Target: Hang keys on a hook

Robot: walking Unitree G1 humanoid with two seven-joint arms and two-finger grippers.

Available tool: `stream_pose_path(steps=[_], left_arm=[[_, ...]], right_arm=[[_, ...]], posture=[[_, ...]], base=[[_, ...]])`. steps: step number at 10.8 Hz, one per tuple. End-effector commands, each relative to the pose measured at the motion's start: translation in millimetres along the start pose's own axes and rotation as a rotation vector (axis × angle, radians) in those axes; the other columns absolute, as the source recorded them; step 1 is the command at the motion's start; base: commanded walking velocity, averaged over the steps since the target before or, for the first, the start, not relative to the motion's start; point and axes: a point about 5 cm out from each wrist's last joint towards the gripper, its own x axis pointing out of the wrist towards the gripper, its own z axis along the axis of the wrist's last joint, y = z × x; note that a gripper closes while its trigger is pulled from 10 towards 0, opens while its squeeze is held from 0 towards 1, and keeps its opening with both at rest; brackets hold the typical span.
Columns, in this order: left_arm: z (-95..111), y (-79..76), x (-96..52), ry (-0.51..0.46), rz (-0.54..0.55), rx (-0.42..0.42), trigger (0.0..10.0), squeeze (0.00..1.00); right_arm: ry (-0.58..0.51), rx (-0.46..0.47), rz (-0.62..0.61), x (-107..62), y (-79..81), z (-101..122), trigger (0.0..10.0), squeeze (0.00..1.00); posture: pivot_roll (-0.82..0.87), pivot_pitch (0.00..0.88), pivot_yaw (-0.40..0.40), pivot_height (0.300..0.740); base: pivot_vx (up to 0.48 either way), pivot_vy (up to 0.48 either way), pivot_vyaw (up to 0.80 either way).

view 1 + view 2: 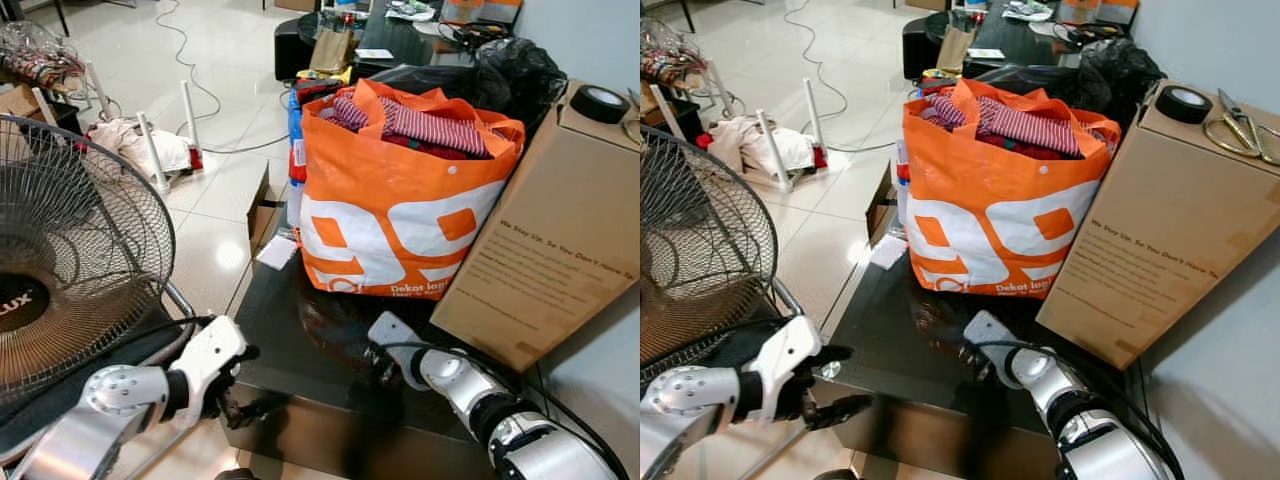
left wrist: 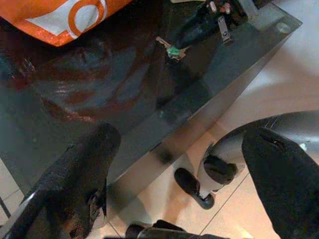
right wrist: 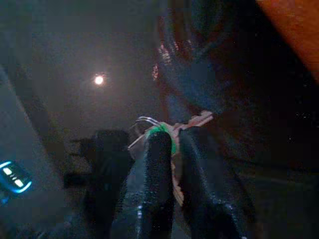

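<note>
The right gripper [image 3: 172, 142] was down on the dark glass table [image 1: 290, 330], its two black fingers [image 3: 154, 169] pinched close together on the keys [image 3: 174, 130]. In the right wrist view a wire ring, a green tag and a coppery key blade stuck out just past the fingertips, so the bunch was grasped at the tip of the claw and lay touching the glass or nearly so; which one I cannot tell. The left wrist view showed the same bunch with its green tag [image 2: 172, 51] on the tabletop, right at the ends of the right gripper's fingers.

Beyond that gripper, further along the table, stood an orange shopping bag [image 1: 390, 215] stuffed with striped clothes [image 1: 425, 125]. To its right side, just beside the arm, a tall cardboard box [image 1: 1160, 230] leaned, with a roll of black tape [image 1: 1184, 103] and a pair of scissors [image 1: 1240, 128] on its top.

The left gripper [image 2: 184, 164] hovered off the near left corner of the table, above the tiled floor [image 1: 215, 190], well apart from the keys. Its fingers [image 2: 84, 174] were spread wide and held nothing. To its left stood a floor fan [image 1: 70, 260] with a wire guard, close to the left forearm.
</note>
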Motion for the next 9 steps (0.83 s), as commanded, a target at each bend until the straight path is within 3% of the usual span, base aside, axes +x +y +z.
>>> stream_pose_path(steps=[1, 2, 4, 5, 6, 7, 9], left_arm=[[3.7, 0.8, -3.0, -0.005, 0.01, 0.01, 10.0, 0.47], [3.4, 0.4, -3.7, 0.0, 0.01, 0.01, 10.0, 0.48], [3.2, 0.1, -3.9, 0.005, 0.006, 0.009, 10.0, 0.48], [3.2, 0.1, -3.8, 0.006, 0.006, 0.009, 10.0, 0.48], [3.6, -0.2, -3.5, 0.006, 0.006, 0.009, 10.0, 0.48], [4.0, -0.5, -3.2, 0.005, 0.007, 0.009, 10.0, 0.48], [4.5, -2.2, -3.5, 0.003, 0.005, 0.007, 10.0, 0.48]], right_arm=[[0.01, 0.047, -0.02, -0.2, 0.4, -4.8, 2.0, 0.0], [0.006, 0.061, -0.026, 0.6, 2.7, -4.8, 5.6, 0.0], [0.013, 0.051, -0.02, 1.4, 6.9, -7.1, 9.1, 0.0], [0.012, 0.047, -0.02, 1.2, 6.5, -7.1, 10.0, 0.0], [-0.003, 0.065, -0.027, 0.5, 4.0, -5.9, 10.0, 0.63], [-0.037, 0.113, -0.017, -0.2, 1.0, -2.1, 10.0, 1.0], [-0.063, 0.093, -0.013, -0.9, -2.4, 3.0, 10.0, 1.0]], posture=[[0.07, 0.0, -0.068, 0.74], [0.07, 0.0, -0.064, 0.74], [0.07, 0.0, -0.061, 0.74], [0.07, 0.0, -0.061, 0.74], [0.07, 0.0, -0.063, 0.74], [0.07, 0.001, -0.064, 0.74], [0.07, 0.005, -0.068, 0.74]], base=[[0.0, 0.0, 0.0], [0.0, 0.0, 0.0], [0.0, 0.0, 0.0], [0.0, 0.0, 0.0], [0.0, 0.0, 0.0], [0.0, 0.0, 0.0], [0.0, 0.0, 0.0]])
